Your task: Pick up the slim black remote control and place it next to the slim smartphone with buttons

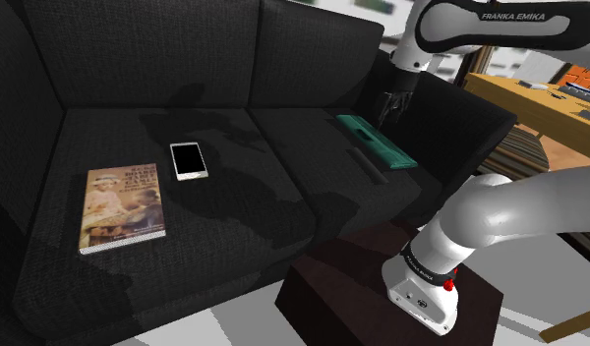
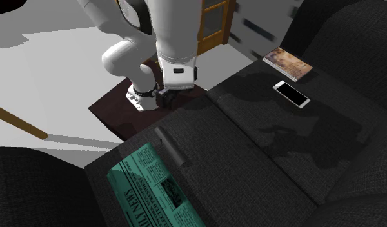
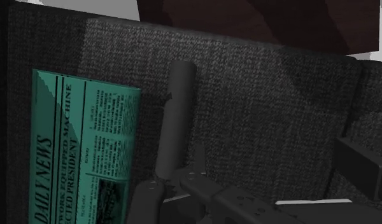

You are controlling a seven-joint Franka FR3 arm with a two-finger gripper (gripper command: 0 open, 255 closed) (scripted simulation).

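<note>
The dark brown box stand [image 1: 323,285] is closest to the shoulder camera. The base of the white arm [image 1: 426,285] sits on it, just in front of a black fabric sofa [image 1: 234,59].

On one seat cushion of the sofa lies a teal folded newspaper [image 3: 81,153] with the heading "Daily News". The slim dark grey remote control [image 3: 174,121] lies flat just beside the newspaper, along its long edge, on the side that faces the other cushion. A narrow strip of cushion shows between the two.

The all-black claw [image 1: 391,108] hangs over the cushion beside the newspaper and points downward. Its fingers stand apart and they clasp nothing. In the wrist view the remote control stretches away from the claw, with its nearer end close to the fingers. It is not held and it rests on the sofa below the claw.

The slim white-framed smartphone [image 1: 189,159] with a black screen lies face up on the next seat cushion, well apart from the newspaper. A thin book [image 1: 123,206] with a brownish picture cover lies flat near the smartphone, on the side away from the newspaper, so it is the thing farthest from the newspaper.
</note>
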